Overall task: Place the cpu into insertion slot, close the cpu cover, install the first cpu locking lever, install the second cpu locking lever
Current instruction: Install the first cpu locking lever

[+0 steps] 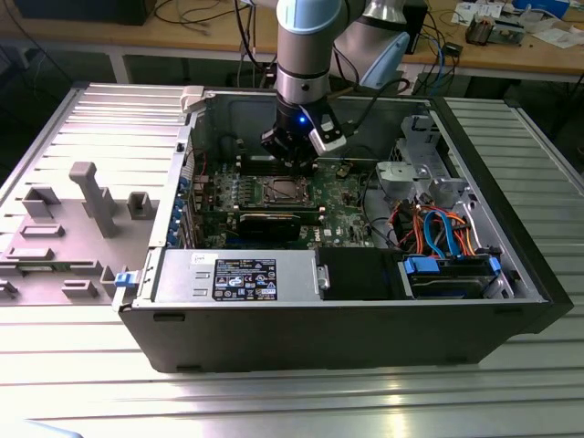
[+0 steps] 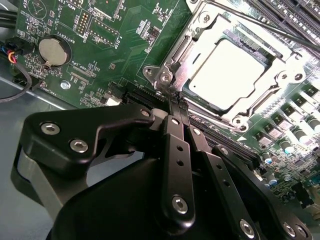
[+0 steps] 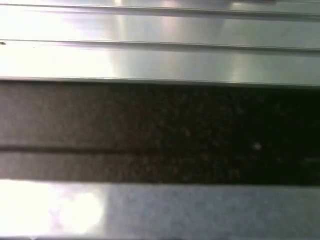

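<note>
- At the exterior view's left, a grey moulded tray lies on the metal table, just beside an open black computer case.
- Toward the middle of that view, the green motherboard lies flat inside the case, with the insertion slot on it.
- The robot arm comes down from above; its gripper hangs just above the far edge of the slot.
- In the second wrist view, the cpu sits seated in the slot, its pale metal top showing.
- The cpu cover lies folded down around the chip, framing it, so the first two steps look done.
- One thin locking lever stands raised, sticking out past the far side of the cover; it is not latched, so the lever work seems unfinished.
- The gripper's fingertips are pressed together, clenched with nothing visible between them, at the near corner of the cover beside a screw post.
- At the exterior view's right, orange and blue cables and a drive bay sit well apart from the gripper.
</note>
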